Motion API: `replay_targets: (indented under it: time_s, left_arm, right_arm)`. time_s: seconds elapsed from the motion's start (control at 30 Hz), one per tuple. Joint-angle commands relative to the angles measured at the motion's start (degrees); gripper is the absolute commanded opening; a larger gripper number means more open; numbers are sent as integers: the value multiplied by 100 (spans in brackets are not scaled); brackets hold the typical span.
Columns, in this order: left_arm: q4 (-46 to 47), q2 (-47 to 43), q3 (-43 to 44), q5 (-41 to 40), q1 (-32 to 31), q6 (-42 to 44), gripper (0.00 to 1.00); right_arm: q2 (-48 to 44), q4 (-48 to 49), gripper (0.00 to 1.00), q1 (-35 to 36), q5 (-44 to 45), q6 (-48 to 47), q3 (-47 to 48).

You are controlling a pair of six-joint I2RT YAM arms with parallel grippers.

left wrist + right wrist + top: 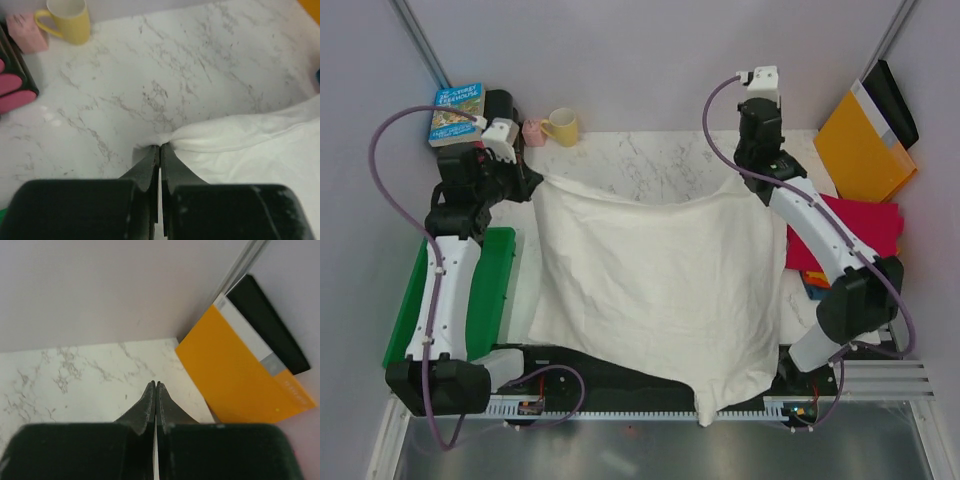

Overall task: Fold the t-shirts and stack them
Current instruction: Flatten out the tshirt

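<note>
Top external view: a large, thin, wrinkled white cloth t-shirt point(660, 280) drapes over the middle of the marbled white desk point(650, 160), its hem hanging past the 6 o'clock edge. The left end effector point(160, 146) is clamped on its 10 o'clock corner. The right end effector point(155, 383), fingers pressed around a white sliver, grips the 2 o'clock corner. A folded crimson red cloth t-shirt point(865, 225) lies at 3 o'clock.

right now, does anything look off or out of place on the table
The white shirt sits askew: its near hem spills over the front edge of the table, with one tail hanging lowest. Nothing looks spilled or damaged.
</note>
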Motion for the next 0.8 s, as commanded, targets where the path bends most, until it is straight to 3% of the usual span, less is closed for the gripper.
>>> replay_targets:
  time_s: [0.0, 0.13, 0.27, 0.5, 0.77]
  left_arm:
    - [1270, 173, -978, 86, -8, 496, 2]
    - [1843, 753, -1891, -46, -17, 662, 2]
    - [2292, 1192, -2201, -318, -17, 742, 2]
    - [2661, 1974, -2035, -626, -17, 743, 2]
    - [2986, 2758, -1359, -943, -8, 522, 2]
  right_arm:
    - [710, 570, 0, -242, -381, 818, -379]
    - [1842, 764, 0, -286, -399, 897, -240]
    - [2626, 738, 0, -295, -505, 976, 226]
    - [3979, 123, 0, -286, -742, 1046, 1815]
    - [4526, 35, 0, -277, -839, 1169, 2958]
